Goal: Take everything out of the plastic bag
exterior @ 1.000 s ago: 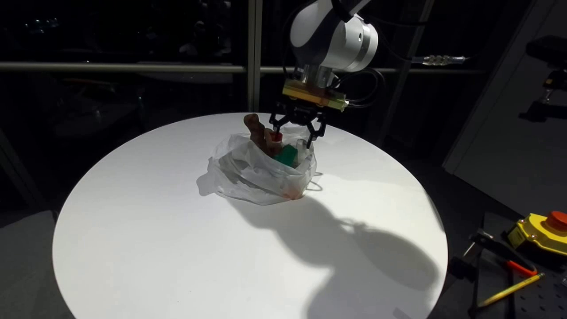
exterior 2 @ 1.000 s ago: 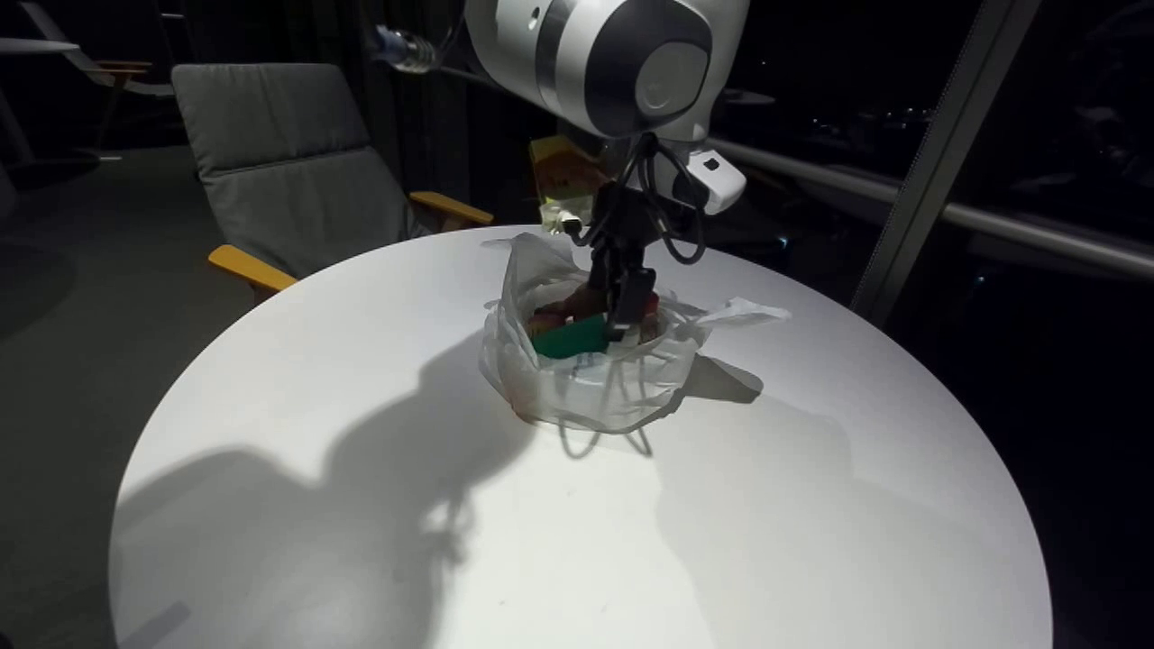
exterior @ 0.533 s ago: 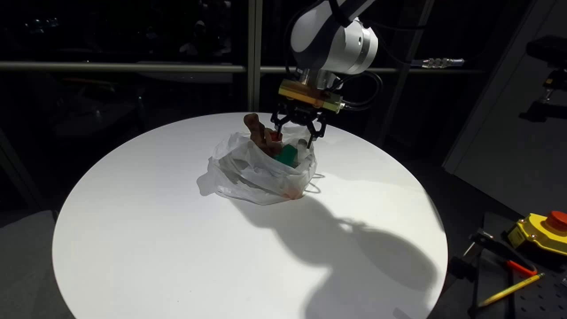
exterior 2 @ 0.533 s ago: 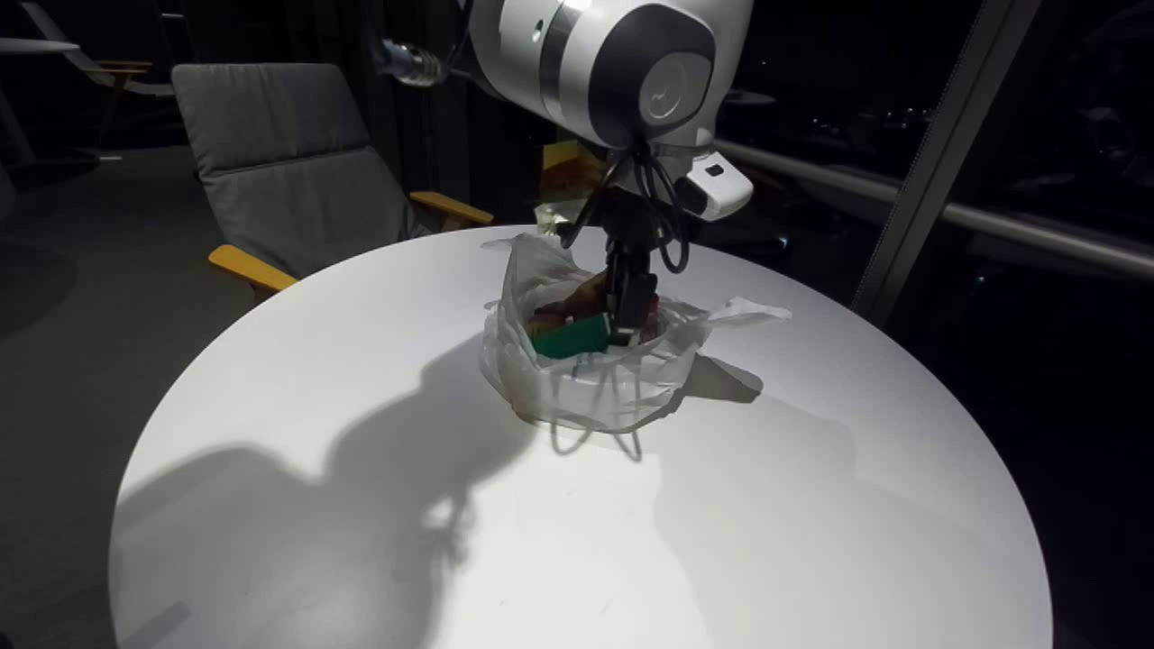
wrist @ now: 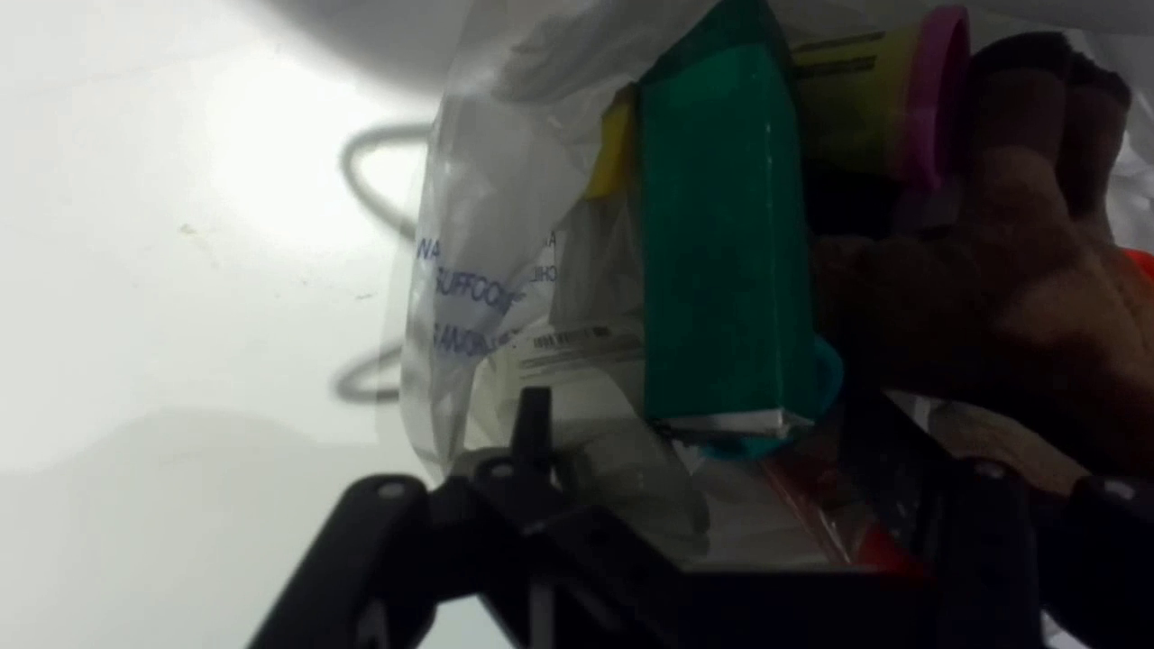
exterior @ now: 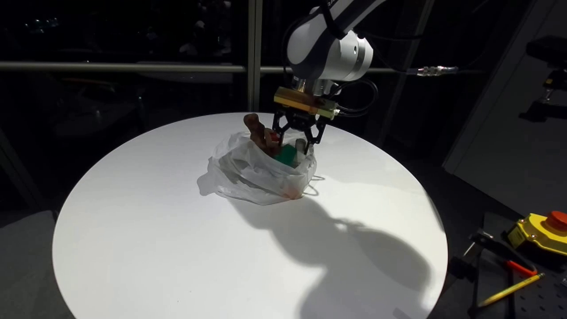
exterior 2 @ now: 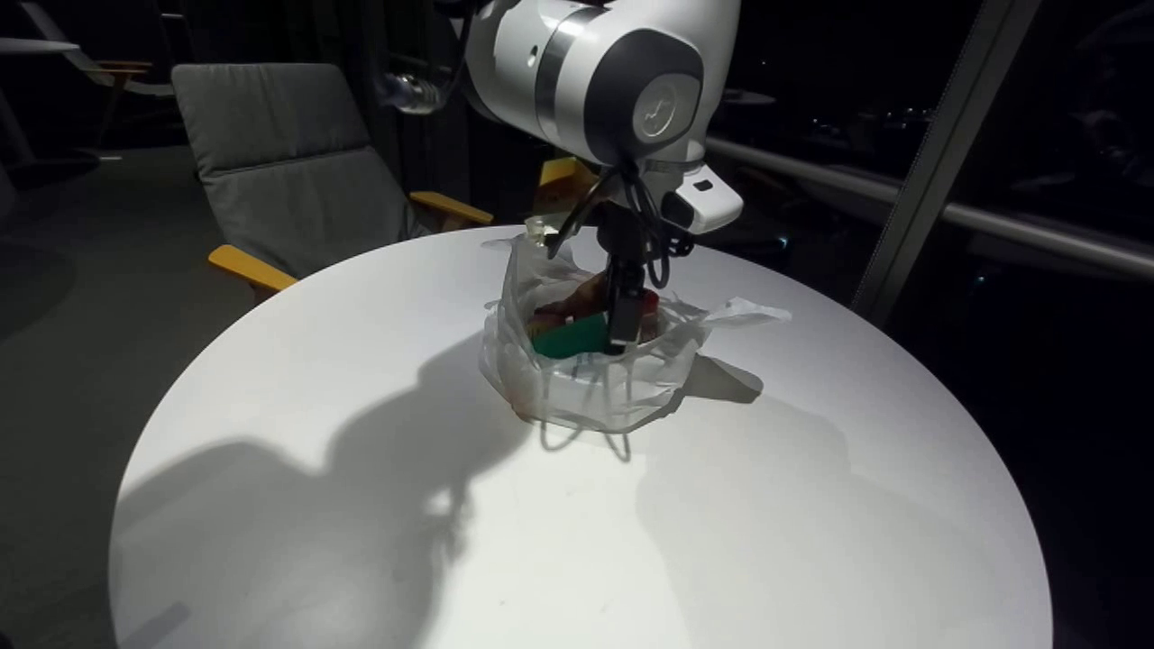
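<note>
Wrist view alone shows legible lettering (wrist: 469, 288) on the bag (wrist: 500, 176); the tool (exterior: 293, 148) gapes wide, empty.

In both exterior views the arm (exterior: 325, 46) was bent at the wrist (exterior 2: 645, 99), and the gripper (exterior: 293, 148) was pointed downward. Its two fingers (wrist: 534, 428) were spread, a wide gap being left between the tips. In an exterior view, most of the far one was hidden by the near finger (exterior 2: 623, 314)
</note>
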Robot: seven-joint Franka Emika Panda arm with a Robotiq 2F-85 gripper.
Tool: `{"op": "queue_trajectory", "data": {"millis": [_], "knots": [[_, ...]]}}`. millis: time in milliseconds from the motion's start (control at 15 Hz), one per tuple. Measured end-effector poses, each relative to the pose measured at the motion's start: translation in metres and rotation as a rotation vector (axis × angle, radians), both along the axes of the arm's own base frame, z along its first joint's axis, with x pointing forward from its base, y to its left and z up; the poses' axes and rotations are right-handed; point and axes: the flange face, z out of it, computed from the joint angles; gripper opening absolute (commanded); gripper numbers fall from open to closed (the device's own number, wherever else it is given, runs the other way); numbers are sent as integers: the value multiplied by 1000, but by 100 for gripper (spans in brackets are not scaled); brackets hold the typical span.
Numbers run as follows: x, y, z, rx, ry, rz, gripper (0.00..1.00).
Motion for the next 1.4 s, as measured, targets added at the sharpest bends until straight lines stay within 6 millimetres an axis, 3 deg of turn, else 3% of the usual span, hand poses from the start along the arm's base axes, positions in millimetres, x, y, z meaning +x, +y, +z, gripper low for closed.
{"op": "queue_trajectory", "data": {"millis": [67, 133, 200, 333, 600, 867, 1267, 1333, 1400], "knots": [[0, 0, 0, -10, 2, -9, 51], [1, -1, 2, -20, 0, -19, 45], [3, -1, 5, -28, -4, -29, 79], [5, -2, 8, -42, -9, -48, 75], [6, -8, 10, -75, -7, -63, 99], [5, -7, 5, -83, 5, -45, 100], [4, 16, -5, -56, 19, 35, 100], [4, 19, -5, -53, 19, 43, 99], [4, 20, -5, -53, 19, 47, 88]]}}
